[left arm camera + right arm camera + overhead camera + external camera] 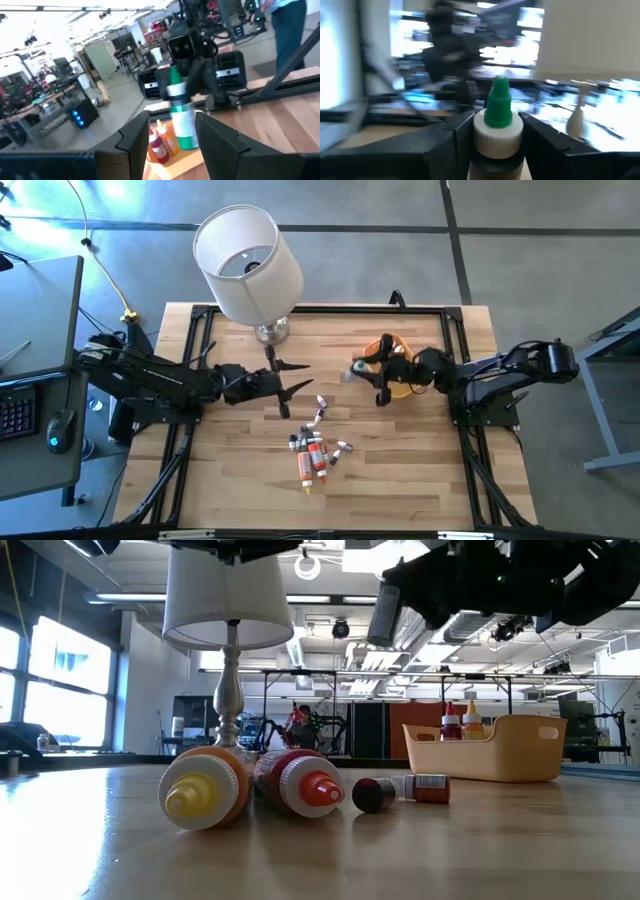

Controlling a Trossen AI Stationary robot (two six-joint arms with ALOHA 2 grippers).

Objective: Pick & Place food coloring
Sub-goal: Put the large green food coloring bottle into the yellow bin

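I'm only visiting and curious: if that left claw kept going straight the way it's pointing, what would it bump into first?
Probably the green-capped bottle held by the right gripper. The open left gripper points across the table toward it, with the orange bowl below. Depth is hard to judge.

food coloring bottles (312, 450) lie clustered mid-table.

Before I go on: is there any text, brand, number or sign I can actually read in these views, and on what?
None is readable.
Green-capped bottle held in the right gripper: no legible label.
Bottles lying on the table: labels too small and blurred.
Left gripper: open, empty, unmarked.
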